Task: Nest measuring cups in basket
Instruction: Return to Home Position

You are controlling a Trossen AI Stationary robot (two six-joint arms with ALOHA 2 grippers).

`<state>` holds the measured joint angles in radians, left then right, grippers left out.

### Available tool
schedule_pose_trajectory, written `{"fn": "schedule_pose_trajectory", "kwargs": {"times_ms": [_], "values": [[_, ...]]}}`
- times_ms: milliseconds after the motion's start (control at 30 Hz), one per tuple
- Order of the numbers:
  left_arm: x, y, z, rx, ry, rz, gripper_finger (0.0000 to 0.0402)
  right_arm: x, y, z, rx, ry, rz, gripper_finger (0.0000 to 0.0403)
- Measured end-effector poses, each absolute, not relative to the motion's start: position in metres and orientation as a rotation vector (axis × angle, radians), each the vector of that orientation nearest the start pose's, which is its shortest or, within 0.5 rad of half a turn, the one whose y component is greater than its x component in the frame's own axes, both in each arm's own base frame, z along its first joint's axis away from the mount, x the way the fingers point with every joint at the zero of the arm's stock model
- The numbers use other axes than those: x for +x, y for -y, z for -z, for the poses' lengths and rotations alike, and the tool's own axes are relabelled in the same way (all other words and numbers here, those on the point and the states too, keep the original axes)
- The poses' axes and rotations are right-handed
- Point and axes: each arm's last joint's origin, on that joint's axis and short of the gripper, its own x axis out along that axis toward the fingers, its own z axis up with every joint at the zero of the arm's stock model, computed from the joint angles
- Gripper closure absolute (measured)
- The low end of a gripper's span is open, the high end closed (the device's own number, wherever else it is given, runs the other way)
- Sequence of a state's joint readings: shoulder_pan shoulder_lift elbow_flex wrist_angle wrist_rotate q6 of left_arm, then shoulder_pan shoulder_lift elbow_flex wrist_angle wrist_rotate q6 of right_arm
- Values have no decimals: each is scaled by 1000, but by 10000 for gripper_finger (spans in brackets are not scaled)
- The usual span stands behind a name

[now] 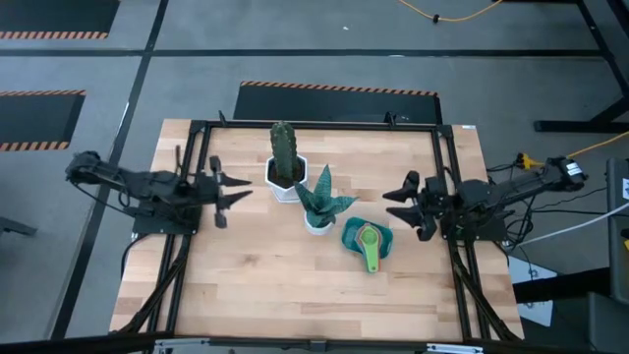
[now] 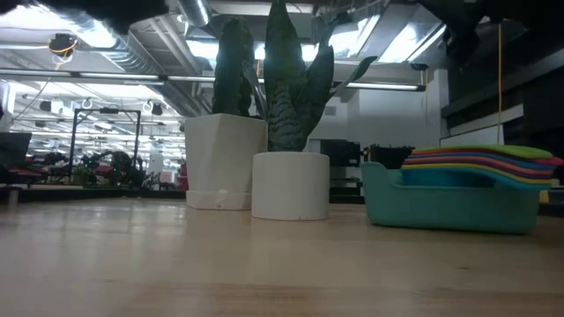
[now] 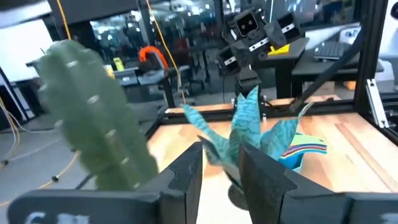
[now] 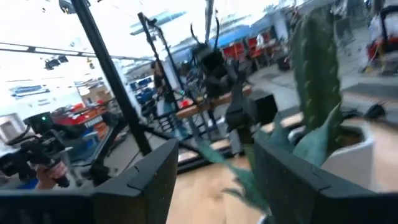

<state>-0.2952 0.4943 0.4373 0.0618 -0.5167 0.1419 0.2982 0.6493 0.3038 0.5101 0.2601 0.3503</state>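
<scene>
The teal basket (image 1: pixel 350 236) sits on the wooden table right of centre, and the measuring cups (image 1: pixel 369 239) lie nested in it, a green one on top. Their stacked handles (image 1: pixel 372 262) stick out over the near rim. In the low view the coloured handles (image 2: pixel 493 163) fan out above the basket (image 2: pixel 449 204). My left gripper (image 1: pixel 234 193) hovers open at the table's left side, pointing level toward the plants. My right gripper (image 1: pixel 395 200) hovers open at the right side, up and to the right of the basket. Both wrist views show nothing between the fingers (image 3: pixel 186 180) (image 4: pixel 155 177).
A cactus (image 1: pixel 283 147) in a white hexagonal pot (image 2: pixel 225 163) and a snake plant (image 1: pixel 322 202) in a round white pot (image 2: pixel 291 185) stand mid-table between the grippers, just left of the basket. Black frame rails (image 1: pixel 444 177) run along the table's sides. Bare wood lies toward the near edge.
</scene>
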Motion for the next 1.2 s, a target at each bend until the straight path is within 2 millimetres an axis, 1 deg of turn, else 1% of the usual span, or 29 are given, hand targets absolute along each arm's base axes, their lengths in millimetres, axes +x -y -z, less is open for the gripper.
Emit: {"fn": "schedule_pose_trajectory", "kwargs": {"times_ms": [100, 200, 400, 533, 700, 767, 900, 1000, 1133, 1200], "values": [[110, 18, -262, 146, 38, -227, 305, 142, -32, -255, 372, 157, -40, 189], [96, 14, -251, 136, 92, -234, 305, 135, -27, -255, 368, 142, -15, 189], [85, 10, -226, 113, 138, -261, 305, 123, -19, -254, 379, 122, -17, 189], [83, 9, -212, 108, 150, -265, 305, 117, -13, -254, 370, 115, -7, 189], [85, 8, -208, 112, 151, -274, 305, 112, -5, -251, 337, 93, 37, 189], [87, 7, -202, 120, 141, -282, 305, 112, -2, -250, 312, 92, 71, 189], [90, 3, -196, 111, 178, -333, 305, 116, 4, -253, 254, 117, 66, 189], [93, 0, -186, 116, 180, -355, 305, 122, 8, -254, 201, 126, 50, 189], [93, -5, -187, 106, 194, -359, 305, 132, 15, -250, 163, 87, 63, 189], [93, -6, -188, 106, 202, -351, 305, 133, 17, -247, 164, 64, 81, 189]]}}
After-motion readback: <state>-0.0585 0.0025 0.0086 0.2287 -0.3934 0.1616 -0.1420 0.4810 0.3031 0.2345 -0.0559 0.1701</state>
